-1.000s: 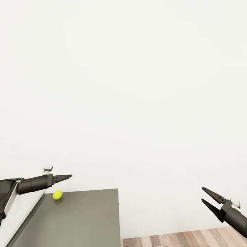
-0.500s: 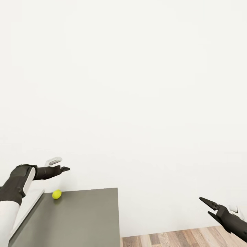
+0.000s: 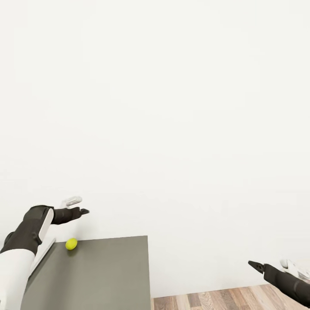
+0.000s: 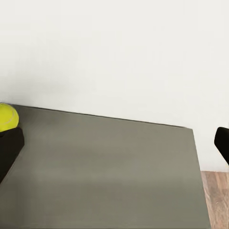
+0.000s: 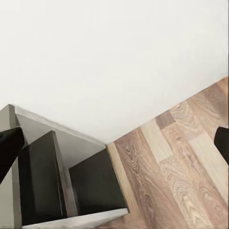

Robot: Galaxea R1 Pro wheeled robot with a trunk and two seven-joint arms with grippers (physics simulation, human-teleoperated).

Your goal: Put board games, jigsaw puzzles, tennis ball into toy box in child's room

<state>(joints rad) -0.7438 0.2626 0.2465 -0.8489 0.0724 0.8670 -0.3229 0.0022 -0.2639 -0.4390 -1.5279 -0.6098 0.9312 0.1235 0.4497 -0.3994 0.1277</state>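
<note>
Near right: right gripper low over the wood-plank floor; head view has it edge-on, but its wrist cam shows the fingertips at opposite frame edges — spread wide, holding nothing. Same cam looks onto the dark shelf unit's open compartments. Near left: grey shelf top, joined to the lighter desk edge. Far left corner of top: tennis ball resting by the white wall. Left gripper above ball, apart from it — fingers spread, ball just beside one finger.
</note>
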